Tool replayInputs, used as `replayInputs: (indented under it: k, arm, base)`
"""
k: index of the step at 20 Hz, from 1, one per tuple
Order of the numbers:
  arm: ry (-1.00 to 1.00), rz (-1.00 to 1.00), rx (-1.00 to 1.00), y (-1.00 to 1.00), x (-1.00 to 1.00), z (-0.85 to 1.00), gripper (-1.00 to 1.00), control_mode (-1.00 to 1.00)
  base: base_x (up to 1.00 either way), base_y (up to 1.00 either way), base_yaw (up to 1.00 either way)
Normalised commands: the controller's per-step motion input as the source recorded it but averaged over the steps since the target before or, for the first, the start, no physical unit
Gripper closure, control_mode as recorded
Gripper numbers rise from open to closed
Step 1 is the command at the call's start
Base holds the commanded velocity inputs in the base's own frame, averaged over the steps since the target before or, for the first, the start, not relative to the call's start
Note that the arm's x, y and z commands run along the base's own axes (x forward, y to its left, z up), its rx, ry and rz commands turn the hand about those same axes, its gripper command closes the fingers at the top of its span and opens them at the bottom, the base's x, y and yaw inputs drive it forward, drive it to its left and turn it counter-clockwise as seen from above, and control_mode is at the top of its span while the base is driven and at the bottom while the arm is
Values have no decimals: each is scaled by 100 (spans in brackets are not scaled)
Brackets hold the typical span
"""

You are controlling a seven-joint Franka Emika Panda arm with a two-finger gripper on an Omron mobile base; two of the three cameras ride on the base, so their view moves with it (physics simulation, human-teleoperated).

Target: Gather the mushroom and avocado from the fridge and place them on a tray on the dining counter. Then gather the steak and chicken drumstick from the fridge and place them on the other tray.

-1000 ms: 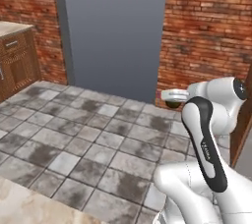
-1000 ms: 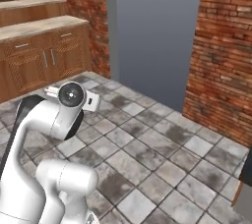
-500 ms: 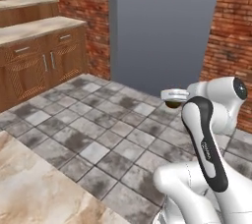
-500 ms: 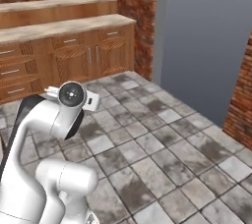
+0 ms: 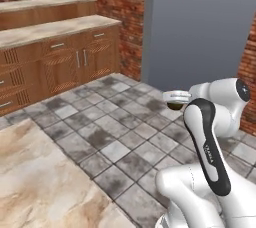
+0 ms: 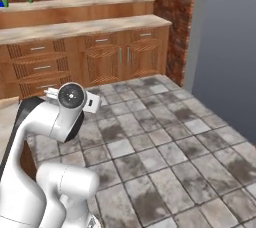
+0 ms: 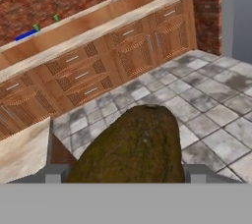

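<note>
Brown-green and rough-skinned, the avocado (image 7: 132, 144) sits between the jaws of the gripper (image 7: 123, 173), which stand wide and are closed on its flanks; in the left base view the same dark ball (image 5: 174, 105) shows tucked under the hand at the end of the folded arm. So the fruit is off the fridge shelf and riding with the robot over the grey stone floor tiles (image 5: 120, 137).

Ahead in the hand view lies a long stepped run of wooden cabinets (image 7: 98, 66) against the brick wall (image 6: 165, 2), and on its upper ledge a strip of bright blue (image 7: 25, 35) beside small green things (image 7: 36, 27). That blue strip is probably the tray, though it is too small to be sure. A beige marble-look worktop (image 5: 45, 177) fills the near corner of the left base view.

The step in hand looks like carrying. To do it well, keep the arm folded close and the hand level while the base drives, so the round fruit cannot roll out of a wide grip. Hold the grip steady until the avocado is low over the tray's floor, inside the rim.
</note>
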Motion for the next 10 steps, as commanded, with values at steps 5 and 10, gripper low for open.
replayInputs:
  k: [5,10]
  arm:
    - [0,0,0,0,0,0,100,100]
    - [0,0,0,0,0,0,100,100]
  base:
    - [19,-55,27]
    - [35,-49,21]
